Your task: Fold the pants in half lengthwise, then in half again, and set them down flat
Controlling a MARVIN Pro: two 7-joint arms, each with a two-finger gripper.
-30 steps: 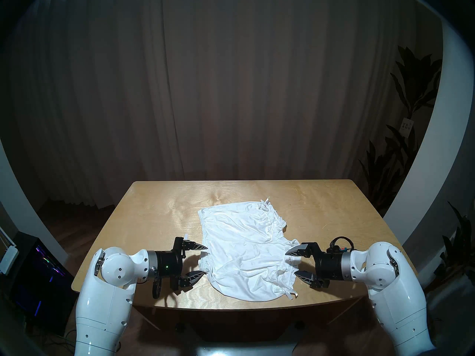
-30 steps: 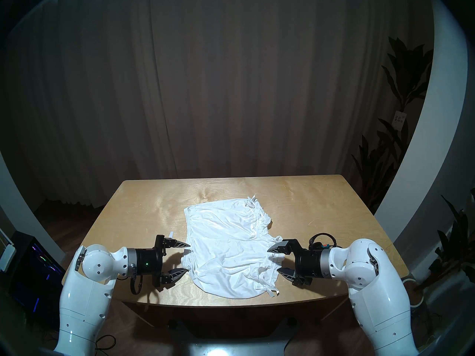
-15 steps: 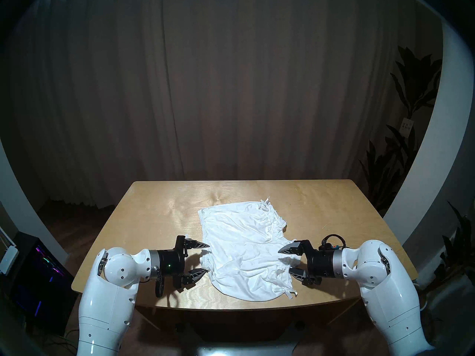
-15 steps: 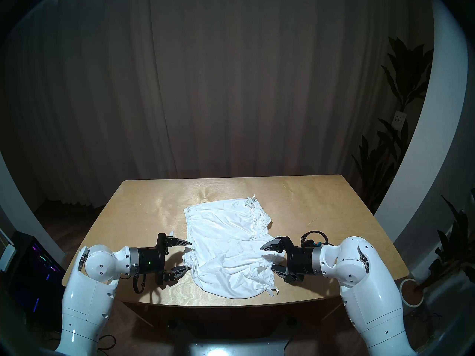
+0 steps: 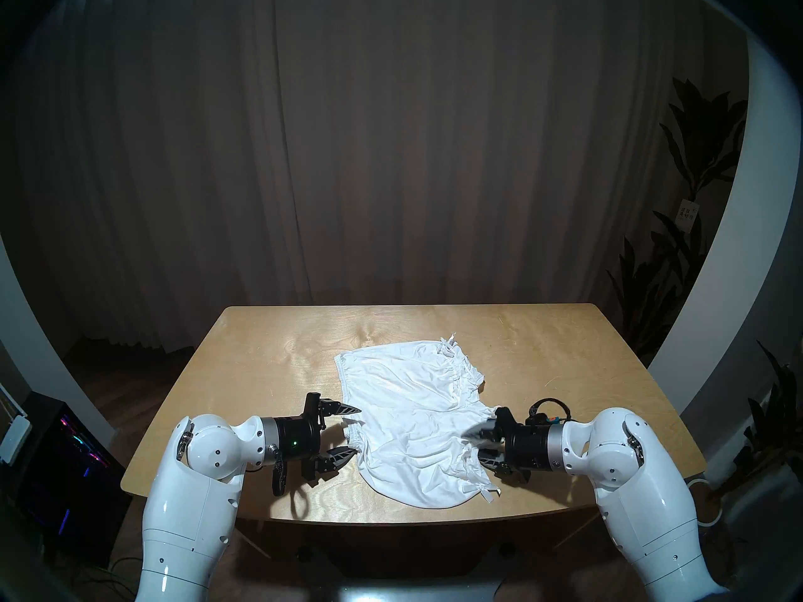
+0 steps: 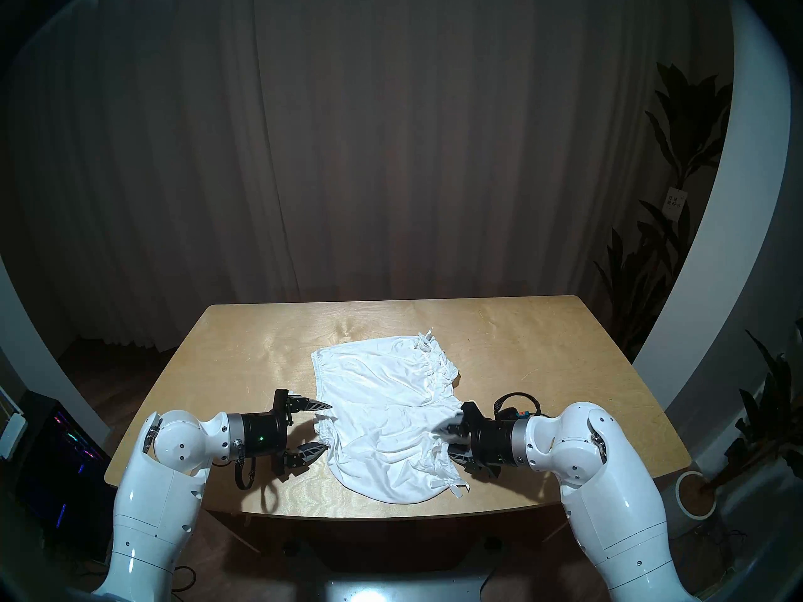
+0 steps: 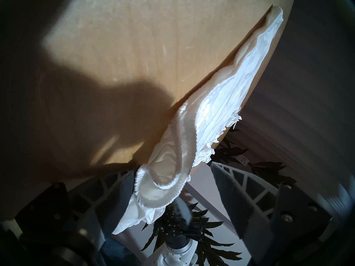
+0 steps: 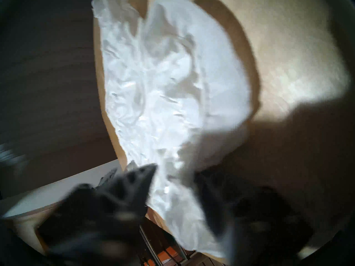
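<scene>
Pale plywood, scuffed and grainy, forms the table (image 5: 269, 362) beneath both pincers. The left gripper (image 5: 354, 429) has its dark fingers spread apart around the gathered waistband of the pants (image 5: 413, 414), one finger above and one below the bunched elastic, with no squeeze on it. The right gripper (image 5: 473, 445) straddles the ruffled leg hem on the opposite side; its fingers are blurred in the wrist view, so I cannot tell whether they pinch the cloth. Between the two pincers the white, wrinkled pants lie spread on the tabletop, reaching away from them toward the table's middle, a small tie bow just below the right gripper near the front edge. Beyond the table hangs a heavy brown curtain (image 5: 391, 153); leafy plants (image 5: 695, 162) stand past the right arm, and a dark computer case (image 5: 65, 466) with coloured lights sits outside the left arm. Compared with a second ago, both grippers have moved inward over the garment's edges, their fingers slightly narrower.
</scene>
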